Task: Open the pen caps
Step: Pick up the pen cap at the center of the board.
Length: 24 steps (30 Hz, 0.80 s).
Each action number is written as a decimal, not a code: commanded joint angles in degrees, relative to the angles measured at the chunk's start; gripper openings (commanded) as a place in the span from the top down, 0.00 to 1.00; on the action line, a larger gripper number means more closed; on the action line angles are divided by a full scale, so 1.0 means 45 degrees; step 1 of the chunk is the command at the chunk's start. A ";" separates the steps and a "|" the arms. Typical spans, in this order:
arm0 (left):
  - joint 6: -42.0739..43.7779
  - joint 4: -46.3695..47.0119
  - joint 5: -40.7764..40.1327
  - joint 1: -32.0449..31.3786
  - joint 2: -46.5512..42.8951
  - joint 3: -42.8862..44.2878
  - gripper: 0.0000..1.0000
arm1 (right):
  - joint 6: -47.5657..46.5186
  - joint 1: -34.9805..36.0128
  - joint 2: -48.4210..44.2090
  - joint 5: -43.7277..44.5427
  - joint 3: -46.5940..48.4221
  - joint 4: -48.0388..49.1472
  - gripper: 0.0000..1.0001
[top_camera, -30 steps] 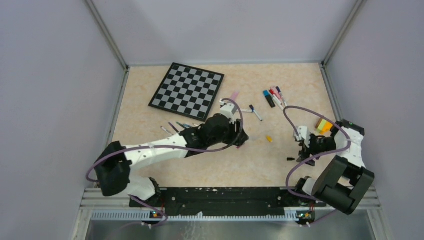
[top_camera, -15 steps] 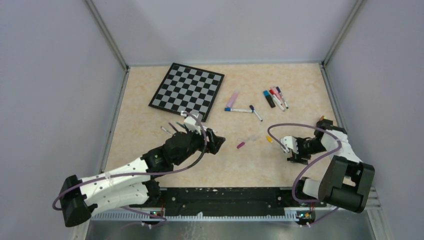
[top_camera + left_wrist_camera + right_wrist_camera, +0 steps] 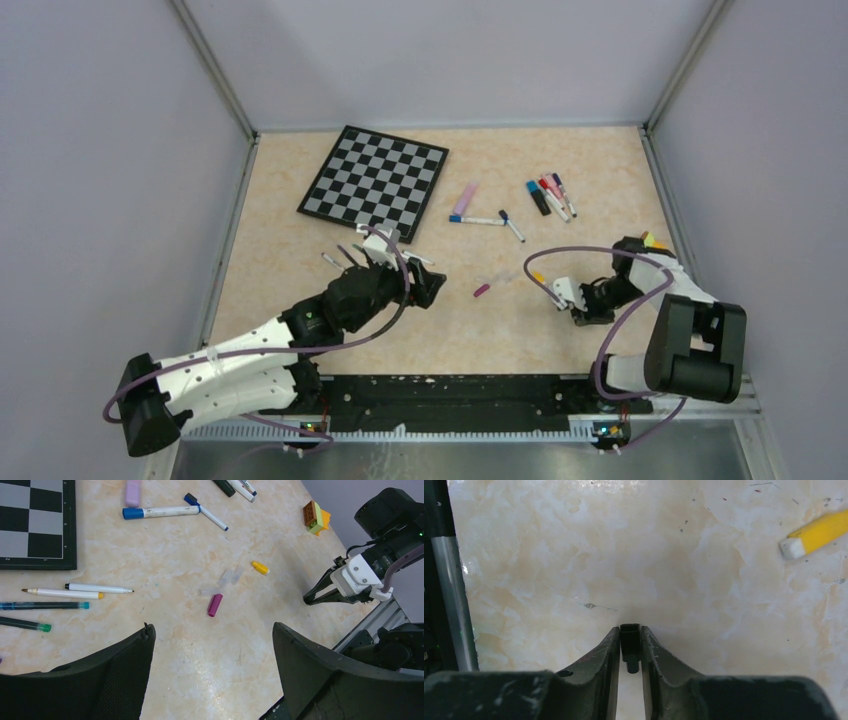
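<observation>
Left gripper (image 3: pixel 212 630): jaws spread wide with nothing between them, over bare tabletop (image 3: pixel 200 680) at the bottom of the left wrist view. Purple cap (image 3: pixel 215 605) lies loose just beyond the fingertips, near frame centre. Yellow cap (image 3: pixel 260 568) lies to its upper right, well apart from it. Right gripper (image 3: pixel 629 655): fingers pinched on a small black cap (image 3: pixel 629 640), one finger on each side, bottom centre of the right wrist view. Whether the cap touches the table, cannot tell. Uncapped pens (image 3: pixel 97 588) lie roughly parallel at the left edge of the left wrist view, just below the chessboard (image 3: pixel 35 525). Blue-capped white pen (image 3: pixel 160 512) is at top centre. Cluster of capped pens (image 3: pixel 550 195) is at upper right of the overhead view. Yellow-orange block (image 3: pixel 316 518) is at upper right, above the right gripper.
</observation>
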 commanded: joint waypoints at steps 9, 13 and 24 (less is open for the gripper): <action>-0.0181 0.0092 -0.0326 0.0034 -0.0199 -0.0102 0.12 | 0.3120 0.1649 0.0187 -0.0655 0.0972 0.0345 1.00; -0.0220 0.0126 -0.0314 0.0032 -0.0146 -0.0019 0.11 | 0.8037 0.3965 -0.0346 -0.1148 0.1297 0.2626 1.00; -0.0435 -0.0102 -0.0536 0.0034 -0.0522 0.0027 0.07 | 1.8030 0.7390 0.0784 0.4025 0.1597 0.8988 1.00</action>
